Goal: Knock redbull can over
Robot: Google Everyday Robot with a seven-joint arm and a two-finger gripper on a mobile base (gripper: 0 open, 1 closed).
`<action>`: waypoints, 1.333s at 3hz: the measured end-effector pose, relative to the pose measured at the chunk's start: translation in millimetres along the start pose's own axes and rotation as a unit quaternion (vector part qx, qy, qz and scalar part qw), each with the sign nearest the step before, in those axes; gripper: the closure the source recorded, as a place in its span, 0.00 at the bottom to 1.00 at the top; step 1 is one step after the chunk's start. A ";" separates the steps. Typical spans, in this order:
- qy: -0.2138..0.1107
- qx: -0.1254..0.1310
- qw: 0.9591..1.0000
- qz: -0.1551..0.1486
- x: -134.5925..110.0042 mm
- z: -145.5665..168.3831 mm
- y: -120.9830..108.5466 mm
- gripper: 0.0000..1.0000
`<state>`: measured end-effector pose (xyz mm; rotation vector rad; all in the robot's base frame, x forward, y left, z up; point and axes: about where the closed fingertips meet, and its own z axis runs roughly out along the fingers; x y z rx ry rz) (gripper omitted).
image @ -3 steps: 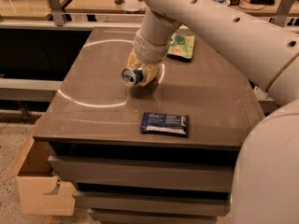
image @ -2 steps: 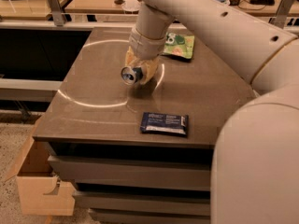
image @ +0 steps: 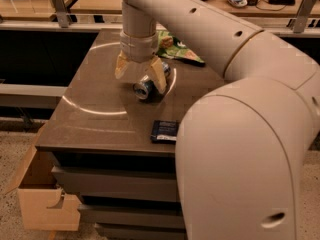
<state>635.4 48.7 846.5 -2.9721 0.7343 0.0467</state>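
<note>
The redbull can (image: pixel 144 89) is lying on its side near the middle of the table (image: pixel 95 129), silver end facing the camera. The gripper (image: pixel 140 76) is hovering just above it at 12 o'clock, fingers spread apart and gripping nothing. A chip bag (image: pixel 177 46) is sitting at 1 o'clock and a dark packet (image: pixel 165 130) at 5. A finger brushing the can could be sending it rolling off the table.

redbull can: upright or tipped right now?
Tipped. The redbull can lies on its side on the table, silver top toward the camera, just beneath the open claw.
</note>
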 end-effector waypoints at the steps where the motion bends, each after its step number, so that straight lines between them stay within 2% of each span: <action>1: 0.021 -0.011 1.000 -0.019 2.3 -6.9 -15.1 0.00; 2: 0.035 0.031 0.999 -0.007 13.7 -42.2 -21.1 0.00; 3: 0.074 0.110 0.989 0.064 45.2 -113.1 9.7 0.00; 4: 0.157 0.128 0.964 0.173 66.8 -183.7 52.1 0.00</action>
